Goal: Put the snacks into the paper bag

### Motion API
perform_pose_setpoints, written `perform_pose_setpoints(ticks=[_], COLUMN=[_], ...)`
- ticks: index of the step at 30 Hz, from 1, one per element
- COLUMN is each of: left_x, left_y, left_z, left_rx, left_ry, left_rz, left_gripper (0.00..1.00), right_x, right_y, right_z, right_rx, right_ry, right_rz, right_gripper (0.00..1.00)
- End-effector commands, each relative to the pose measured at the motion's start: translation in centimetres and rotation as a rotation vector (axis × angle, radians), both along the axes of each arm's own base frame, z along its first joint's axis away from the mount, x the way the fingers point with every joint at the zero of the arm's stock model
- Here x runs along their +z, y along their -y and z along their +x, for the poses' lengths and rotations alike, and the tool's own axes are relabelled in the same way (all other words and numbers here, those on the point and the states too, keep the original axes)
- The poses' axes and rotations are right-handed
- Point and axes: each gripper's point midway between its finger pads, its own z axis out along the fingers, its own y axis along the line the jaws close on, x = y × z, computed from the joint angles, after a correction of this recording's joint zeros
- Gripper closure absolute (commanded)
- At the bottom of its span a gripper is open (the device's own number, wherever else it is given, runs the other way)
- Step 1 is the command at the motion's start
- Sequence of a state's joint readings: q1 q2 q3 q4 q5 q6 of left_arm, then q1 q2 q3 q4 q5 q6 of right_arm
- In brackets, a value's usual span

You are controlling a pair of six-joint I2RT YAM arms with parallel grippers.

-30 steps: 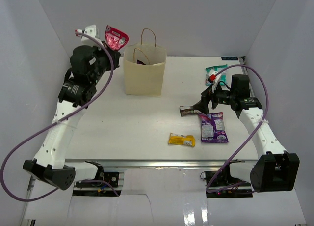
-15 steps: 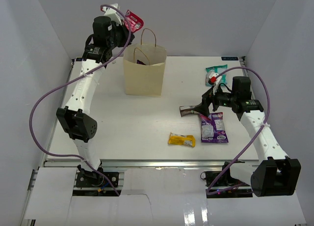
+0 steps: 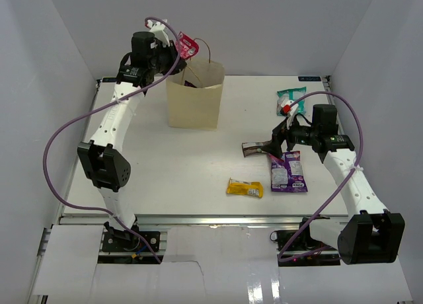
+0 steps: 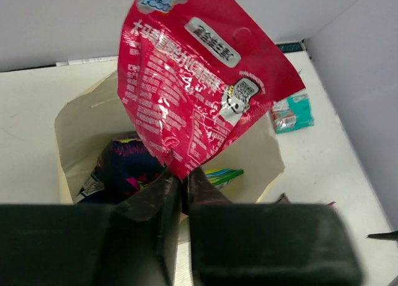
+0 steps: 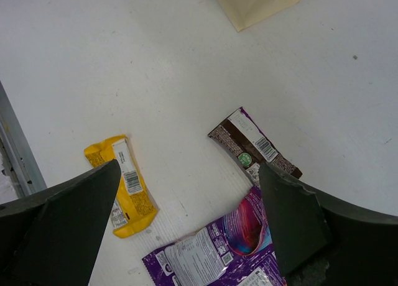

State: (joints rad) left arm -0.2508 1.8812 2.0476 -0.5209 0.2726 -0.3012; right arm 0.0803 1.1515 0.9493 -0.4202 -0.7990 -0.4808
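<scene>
The left gripper is pinching the red packet by a corner above the open paper bag, upper centre overhead. Lowering it centred before releasing seems wise. The right gripper is hovering spread wide.

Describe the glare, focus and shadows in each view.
Left wrist: white glare streaks on the glossy red packet; the left gripper pinching it is dark and out of focus. Right wrist: yellow bar sharp, right gripper dark and soft-edged. Top external: even light, no hard shadow from the paper bag.
</scene>
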Motion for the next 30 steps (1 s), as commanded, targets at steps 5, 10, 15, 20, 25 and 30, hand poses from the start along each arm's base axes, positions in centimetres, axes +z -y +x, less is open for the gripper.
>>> perform_pose_setpoints(ticks=[5, 10, 15, 20, 25, 30], left_x=[3.5, 6.3, 10.0, 4.8, -0.8, -10.9], left_y=[-0.6, -1.6, -5.1, -8.0, -9.4, -8.9], left_z=[-1.5, -2.0, -5.1, -11.7, -20.7, -26.4], left_rx=[-0.006, 0.034, 0.166, 0.234, 0.246, 0.24], left_ry=[0.073, 0.139, 0.219, 0.181, 0.114, -0.1], left_rz=[-0.002, 0.007, 0.042, 0.062, -0.052, -0.191], left_gripper=[0.57, 0.42, 0.29, 0.16, 0.12, 0.11], right_x=[-0.1, -1.7, -6.7, -10.4, -11.7, -14.6], right_y=[0.2, 0.5, 1.3, 3.3, 1.9, 0.5], right_z=[-0.1, -0.1, -2.2, -0.1, 4.8, 7.9], right_rx=[0.003, 0.006, 0.297, 0.459, 0.426, 0.425], right_ry=[0.017, -0.024, 0.02, 0.199, 0.247, 0.164], right_rz=[-0.009, -0.045, -0.235, -0.459, -0.535, -0.564], right_gripper=[0.02, 0.02, 0.02, 0.1, 0.1, 0.07])
